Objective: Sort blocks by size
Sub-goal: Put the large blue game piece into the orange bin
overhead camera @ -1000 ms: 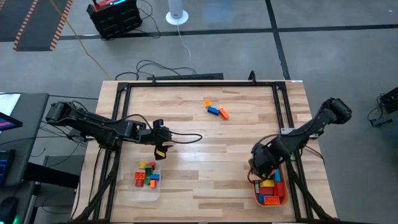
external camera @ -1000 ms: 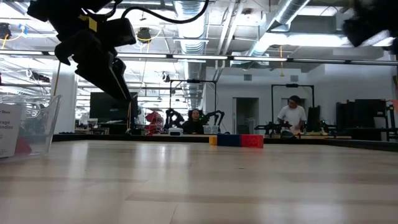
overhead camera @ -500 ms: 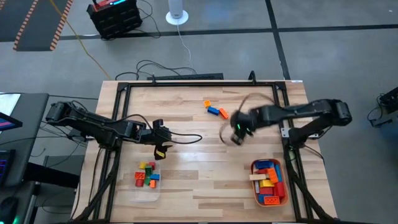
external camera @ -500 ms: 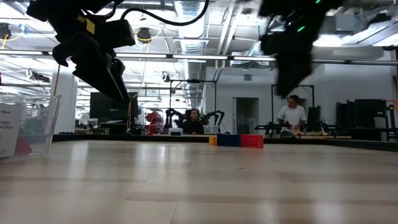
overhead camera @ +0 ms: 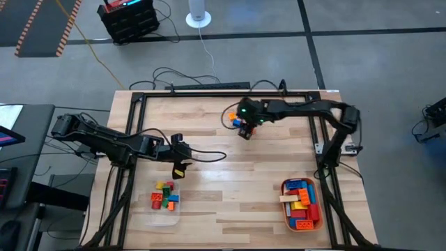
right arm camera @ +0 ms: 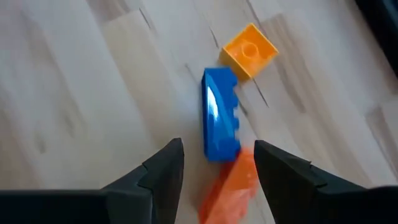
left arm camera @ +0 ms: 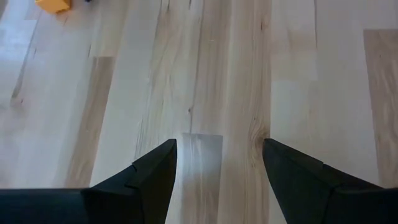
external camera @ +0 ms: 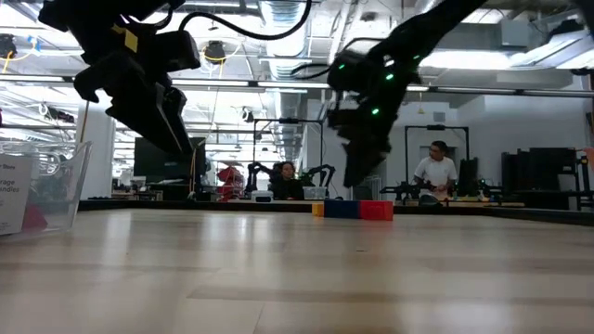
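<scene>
Right gripper (right arm camera: 214, 163) hangs with jaws spread above the long blue studded plastic brick (right arm camera: 220, 118), which lies on the wooden table between a small orange cube brick (right arm camera: 249, 50) and an orange bar brick (right arm camera: 231, 185), touching both. It looks light, rigid and slick; take it across its narrow sides, mid-length. The left gripper (left arm camera: 219, 163) waits open, well away from that blue brick.

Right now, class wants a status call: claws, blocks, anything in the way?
Right claw open, hovering over the blue long block. Left claw open, empty, waiting above bare table. Orange blocks crowd the blue one on both ends.
</scene>
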`<control>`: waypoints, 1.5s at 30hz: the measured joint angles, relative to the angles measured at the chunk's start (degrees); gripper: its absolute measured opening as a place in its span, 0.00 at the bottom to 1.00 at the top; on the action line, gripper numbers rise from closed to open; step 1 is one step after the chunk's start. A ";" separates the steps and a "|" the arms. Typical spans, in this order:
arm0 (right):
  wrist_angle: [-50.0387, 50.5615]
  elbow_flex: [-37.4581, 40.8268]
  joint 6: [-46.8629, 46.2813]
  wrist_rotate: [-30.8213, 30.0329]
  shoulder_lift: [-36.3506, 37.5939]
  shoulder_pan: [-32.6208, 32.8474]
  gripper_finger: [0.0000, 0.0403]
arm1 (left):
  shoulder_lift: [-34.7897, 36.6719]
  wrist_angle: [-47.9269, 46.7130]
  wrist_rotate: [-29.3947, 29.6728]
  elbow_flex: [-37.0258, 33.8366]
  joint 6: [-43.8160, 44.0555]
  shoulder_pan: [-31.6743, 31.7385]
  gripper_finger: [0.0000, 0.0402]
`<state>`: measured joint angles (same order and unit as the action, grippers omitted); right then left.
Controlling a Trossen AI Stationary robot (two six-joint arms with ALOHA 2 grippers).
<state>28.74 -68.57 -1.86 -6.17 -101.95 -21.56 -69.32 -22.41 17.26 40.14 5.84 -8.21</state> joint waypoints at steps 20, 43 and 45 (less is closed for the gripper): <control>8.73 -13.32 9.65 -3.52 -13.62 -1.34 0.50 | 2.69 1.60 0.08 -7.02 2.34 0.00 0.57; 14.18 -13.32 9.28 -0.93 -12.92 0.06 0.30 | 6.75 0.80 -0.03 -6.97 4.29 0.00 0.57; 15.58 -13.32 9.28 -0.92 -11.66 0.55 0.30 | 6.75 0.39 -0.03 -6.97 4.29 0.00 0.57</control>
<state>44.32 -81.89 7.42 -7.09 -113.61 -21.01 -62.57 -22.01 17.23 33.17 10.13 -8.21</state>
